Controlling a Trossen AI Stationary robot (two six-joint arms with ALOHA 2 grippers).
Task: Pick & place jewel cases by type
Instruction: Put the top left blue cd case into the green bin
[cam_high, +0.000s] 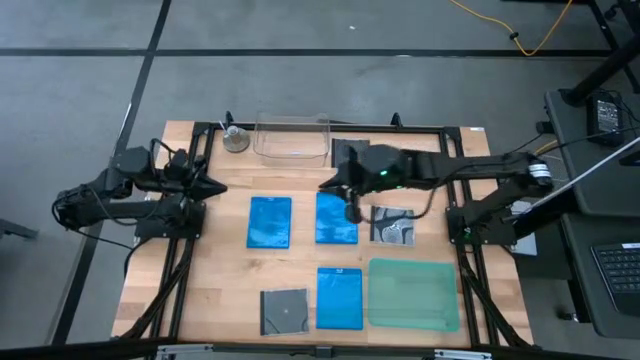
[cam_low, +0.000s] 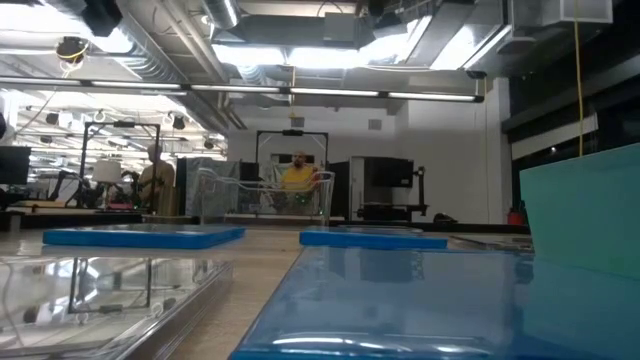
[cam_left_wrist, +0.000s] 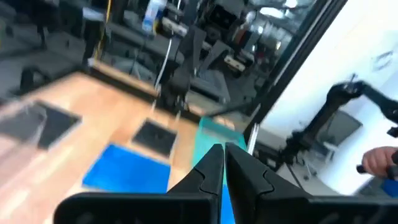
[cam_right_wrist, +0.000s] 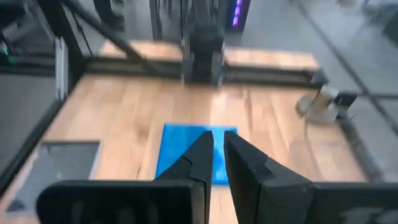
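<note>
clear tub (cam_high: 291, 140) behind cases — green tray (cam_high: 414, 293) right

wooden table (cam_high: 230, 275), jewel cases (cam_high: 269, 221) (six), green tray (cam_high: 414, 293)

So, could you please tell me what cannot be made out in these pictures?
- High view: a dark case at the table's far edge, partly hidden by the right arm.
- High view: the right tool over a blue case, too small to tell contact.
- Low view: neither tool shows.
- Left wrist view: the table's cases are blurred.
</note>
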